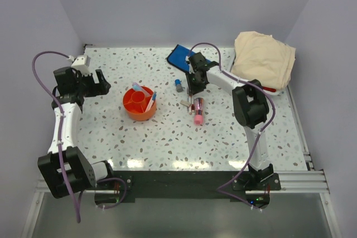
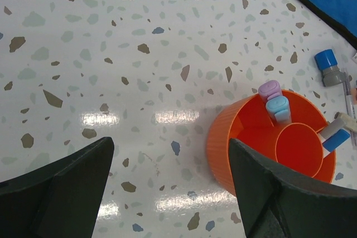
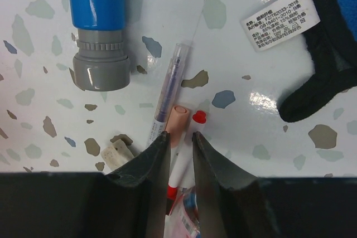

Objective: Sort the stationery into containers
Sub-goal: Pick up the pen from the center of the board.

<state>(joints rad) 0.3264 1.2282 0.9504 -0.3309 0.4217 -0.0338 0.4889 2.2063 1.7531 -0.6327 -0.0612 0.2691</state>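
On the left, the left hand is spread wide and holds nothing; it hangs over the desk just beside the orange tub. The tub already has a lilac marker and two blue-capped ones standing in its side parts. Further right, a blue-capped marker with a grey collar lies on the desk, and next to it a thin clear pen. The right hand is down over a white pen with red ends, which lies near the clear pen. Its two fingers stand close together with the red-ended pen between them, but I cannot tell if they pinch it yet. To do this step well, the hand should squeeze only that one pen, keep the clear pen out of the grip, and lift straight up. A thick pink tube lies near too. The blue pouch is just beyond, so it looks like the closest home.
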